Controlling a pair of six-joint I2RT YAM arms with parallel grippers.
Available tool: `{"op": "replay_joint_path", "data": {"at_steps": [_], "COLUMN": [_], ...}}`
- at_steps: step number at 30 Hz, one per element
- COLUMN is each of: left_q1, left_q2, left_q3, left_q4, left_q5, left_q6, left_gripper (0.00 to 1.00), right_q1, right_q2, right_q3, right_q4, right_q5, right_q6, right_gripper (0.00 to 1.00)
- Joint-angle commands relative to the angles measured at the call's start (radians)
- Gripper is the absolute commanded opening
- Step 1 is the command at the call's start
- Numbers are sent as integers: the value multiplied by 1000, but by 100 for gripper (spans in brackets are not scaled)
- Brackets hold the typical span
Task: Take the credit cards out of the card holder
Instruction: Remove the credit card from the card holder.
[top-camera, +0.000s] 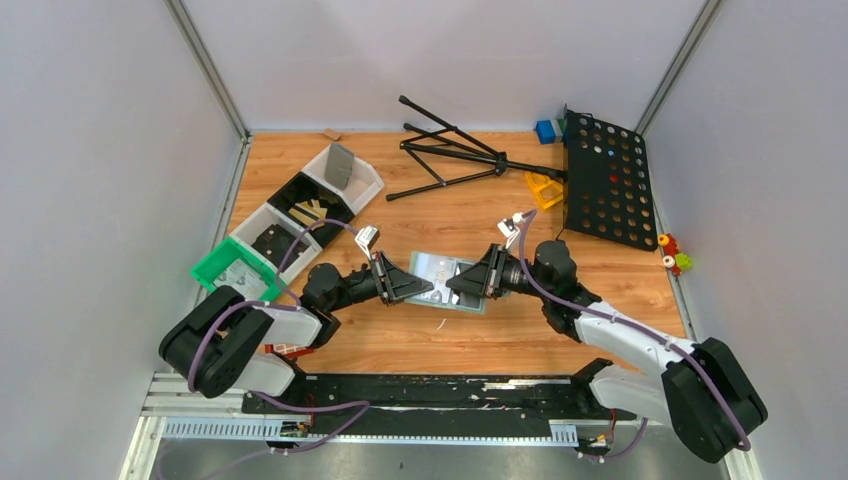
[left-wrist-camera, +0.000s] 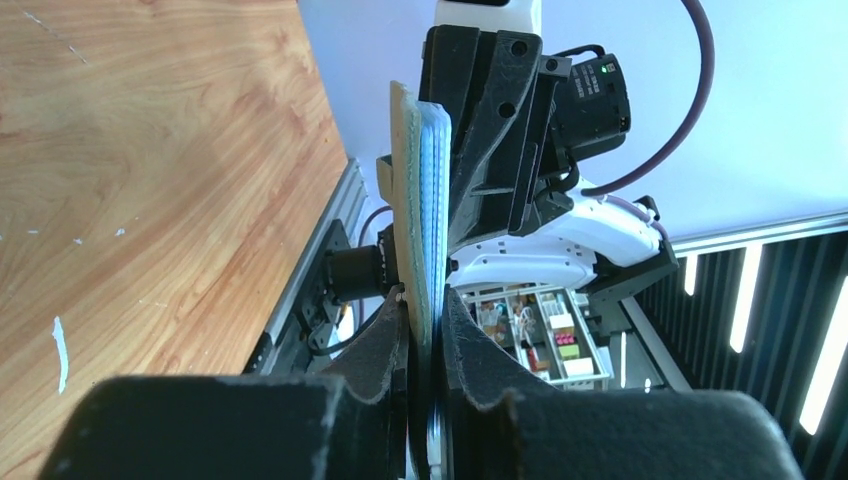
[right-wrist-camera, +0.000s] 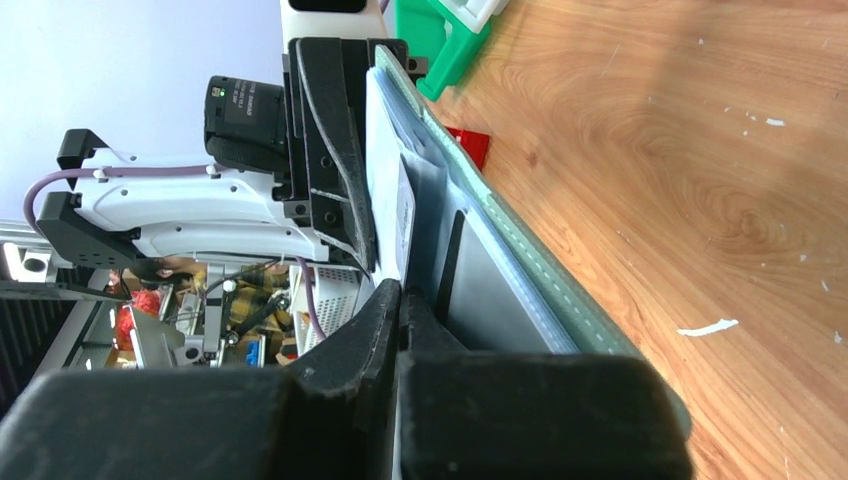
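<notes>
Extraction step: card holder (top-camera: 437, 267) is held up above mid-table (top-camera: 450, 215) between both arms. Left end effector (left-wrist-camera: 425, 340) clamps the holder's edge. Right end effector (right-wrist-camera: 400, 310) is clenched on what looks like a whitish credit card (right-wrist-camera: 402, 215) in its sleeve. Next: right pulls straight out while left braces. Green tray (top-camera: 213, 265) contents unclear; black bin holds yellowish pieces (top-camera: 312, 210) and a white bin a grey slab (top-camera: 340, 165)

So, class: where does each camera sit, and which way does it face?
Top external: above, behind the bases, looking down on the table; both arms show, left fingers and right fingers meeting at the card holder.
Left wrist: on the left arm, facing along its fingers clamped on the edge-on holder; right fingers beyond.
Right wrist: on the right arm, facing the opposite way over its own fingers; left fingers beyond.
Shared: wrist views see the holder from opposite ends.
</notes>
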Motion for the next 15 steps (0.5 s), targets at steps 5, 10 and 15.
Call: {"op": "replay_joint_path", "data": {"at_steps": [5, 10, 15], "left_q1": [13, 12, 12], "left_q2": [-105, -115, -116], "left_q3": [30, 47, 48], "left_q4": [-42, -80, -105], "left_q5": [-33, -24, -36], "left_q6": [71, 85, 101], "left_gripper": [20, 20, 6], "right_q1": [-38, -38, -46], "right_q2": [-47, -34, -51], "right_q3": [-28, 2, 17], "right_q4": [-97, -97, -165], "right_q5": [-11, -36, -14], "right_q6": [-62, -68, -96], "right_gripper": [0, 0, 0]}}
